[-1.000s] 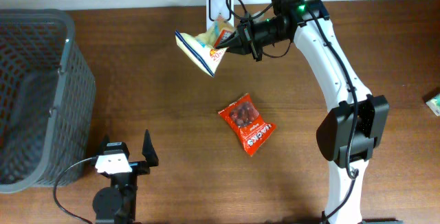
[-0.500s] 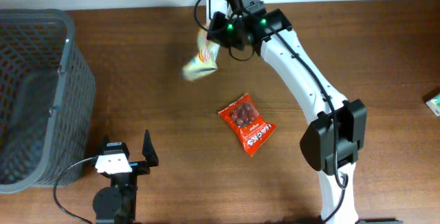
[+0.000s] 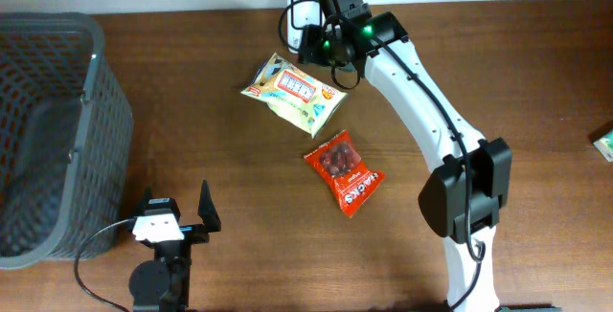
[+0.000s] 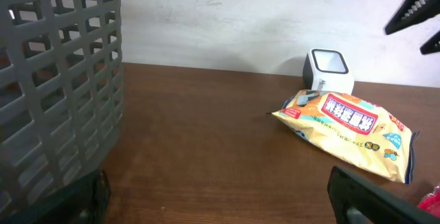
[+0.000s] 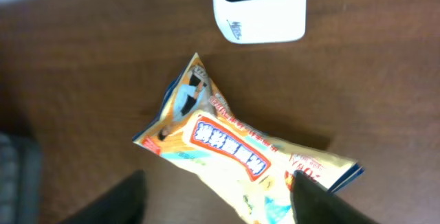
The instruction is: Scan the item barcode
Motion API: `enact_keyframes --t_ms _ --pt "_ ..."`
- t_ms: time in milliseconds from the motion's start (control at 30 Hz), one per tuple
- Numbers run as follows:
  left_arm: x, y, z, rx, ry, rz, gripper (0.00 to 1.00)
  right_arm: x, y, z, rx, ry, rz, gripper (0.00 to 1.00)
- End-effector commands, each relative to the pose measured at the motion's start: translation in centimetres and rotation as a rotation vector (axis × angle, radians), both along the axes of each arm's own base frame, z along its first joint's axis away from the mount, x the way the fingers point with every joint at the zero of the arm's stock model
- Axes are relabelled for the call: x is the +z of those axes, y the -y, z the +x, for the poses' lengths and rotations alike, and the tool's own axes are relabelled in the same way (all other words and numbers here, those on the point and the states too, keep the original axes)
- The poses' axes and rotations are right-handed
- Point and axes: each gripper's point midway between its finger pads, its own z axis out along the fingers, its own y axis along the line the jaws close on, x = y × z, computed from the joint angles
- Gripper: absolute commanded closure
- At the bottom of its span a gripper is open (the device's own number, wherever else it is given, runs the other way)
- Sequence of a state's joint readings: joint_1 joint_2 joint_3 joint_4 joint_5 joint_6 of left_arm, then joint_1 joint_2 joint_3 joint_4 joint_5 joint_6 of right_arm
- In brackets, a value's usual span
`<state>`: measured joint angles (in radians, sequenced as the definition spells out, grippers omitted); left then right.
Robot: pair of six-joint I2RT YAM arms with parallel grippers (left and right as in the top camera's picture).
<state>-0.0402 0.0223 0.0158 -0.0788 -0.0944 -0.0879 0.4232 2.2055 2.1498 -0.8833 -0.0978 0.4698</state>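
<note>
Just in front of the small white box scanner (image 5: 259,7) at the tabletop's (image 3: 192,140) far edge, the yellow crinkled snack packet (image 5: 240,155) lies flat and free, the right hand (image 5: 216,207) hovering above with fingers (image 5: 110,202) spread. No barcode shows, so pinch a sealed end and turn it over toward the scanner's face. Bare wood opens leftward; the red snack pouch (image 3: 343,171) lies near.

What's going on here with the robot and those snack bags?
The right gripper hovers open over a yellow snack bag, which lies flat on the table beside the small white barcode scanner. Nothing is gripped. A red snack bag lies nearer the middle. The left gripper sits open near a grey basket.
</note>
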Motion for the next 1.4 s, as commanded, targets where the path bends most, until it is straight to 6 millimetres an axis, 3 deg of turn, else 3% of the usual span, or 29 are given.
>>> enact_keyframes --t_ms 0,33,167,300,500,600,867,967,1000,1033,1100,1200,1367 --pt "-0.2 0.1 0.0 -0.004 -0.001 -0.005 0.01 -4.4 0.4 0.4 0.263 0.036 -0.211 0.11" --pt "-0.2 0.1 0.0 -0.004 -0.001 -0.005 0.01 -4.8 0.5 0.4 0.295 0.041 -0.232 0.01" --pt "-0.2 0.1 0.0 -0.004 -0.001 -0.005 0.01 -5.1 1.4 1.2 0.318 0.066 -0.283 0.01" --pt "-0.2 0.1 0.0 -0.004 -0.001 -0.005 0.01 -6.2 0.4 0.9 0.626 0.157 -0.420 0.01" --pt "-0.2 0.1 0.0 -0.004 -0.001 -0.005 0.01 -9.8 -1.8 -1.4 0.928 0.151 -0.542 0.01" --pt "-0.2 0.1 0.0 -0.004 -0.001 -0.005 0.01 -11.5 -2.6 -1.6 0.966 0.146 -0.549 0.01" --pt "-0.2 0.1 0.0 -0.004 -0.001 -0.005 0.01 -15.9 -2.3 -2.1 0.984 0.065 -0.547 0.00" --pt "-0.2 0.1 0.0 -0.004 -0.001 -0.005 0.01 -16.7 -2.3 -2.2 0.969 0.043 -0.539 0.20" --pt "-0.2 0.1 0.0 -0.004 -0.001 -0.005 0.01 -16.8 -2.3 -2.2 0.965 0.039 -0.537 0.32" --pt "-0.2 0.1 0.0 -0.004 -0.001 -0.005 0.01 -16.8 -2.3 -2.2 0.952 0.034 -0.533 0.50" --pt "-0.2 0.1 0.0 -0.004 -0.001 -0.005 0.01 -16.8 -2.3 -2.1 0.895 0.018 -0.510 0.64" --pt "-0.2 0.1 0.0 -0.004 -0.001 -0.005 0.01 -16.7 -2.4 -2.1 0.816 -0.005 -0.479 0.96" --pt "-0.2 0.1 0.0 -0.004 -0.001 -0.005 0.01 -14.8 -2.8 -1.2 0.681 -0.004 -0.420 0.96"
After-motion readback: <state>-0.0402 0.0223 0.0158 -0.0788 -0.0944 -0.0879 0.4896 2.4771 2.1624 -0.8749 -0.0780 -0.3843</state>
